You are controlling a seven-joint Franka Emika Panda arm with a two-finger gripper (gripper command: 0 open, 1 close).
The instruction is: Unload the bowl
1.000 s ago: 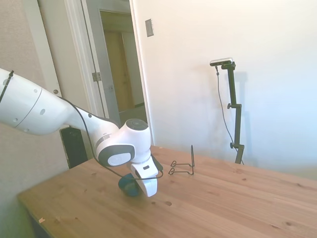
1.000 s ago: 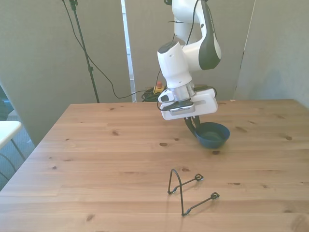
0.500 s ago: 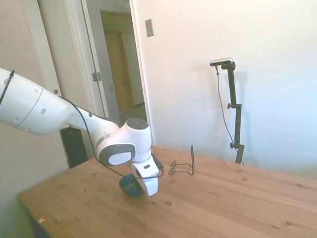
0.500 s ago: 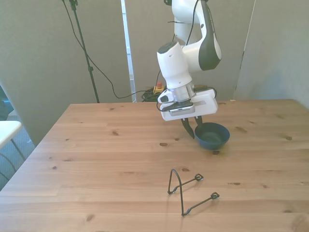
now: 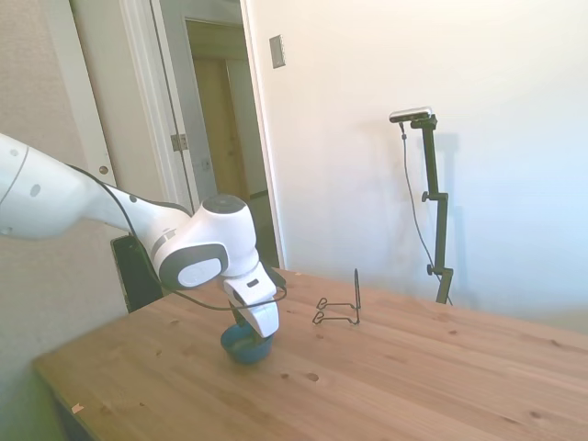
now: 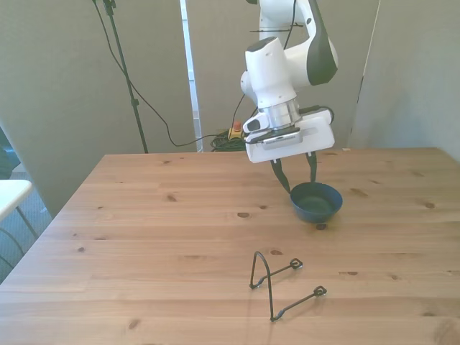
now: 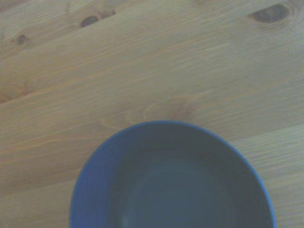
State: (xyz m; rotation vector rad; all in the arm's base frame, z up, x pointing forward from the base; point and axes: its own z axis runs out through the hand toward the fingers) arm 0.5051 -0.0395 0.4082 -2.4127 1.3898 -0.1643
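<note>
The small blue bowl (image 6: pixel 316 202) stands upright on the wooden table (image 6: pixel 158 237), right of centre in the front view; it also shows in the side view as the bowl (image 5: pixel 244 347) and fills the wrist view as the bowl (image 7: pixel 173 183), empty inside. My gripper (image 6: pixel 298 177) hangs just above the bowl's far rim, its two dark fingers (image 6: pixel 281 176) spread apart and holding nothing. In the side view the gripper (image 5: pixel 246 323) is largely hidden behind the white hand.
A thin black wire rack (image 6: pixel 280 281) lies on the table toward the front view's near edge, a hand's width from the bowl; the same rack (image 5: pixel 338 308) shows in the side view. A doorway (image 5: pixel 220 138) stands behind the table.
The fingers let go of the bowl's rim and spread apart. The hand has risen and drawn back toward the robot's base, leaving the bowl resting on the table.
</note>
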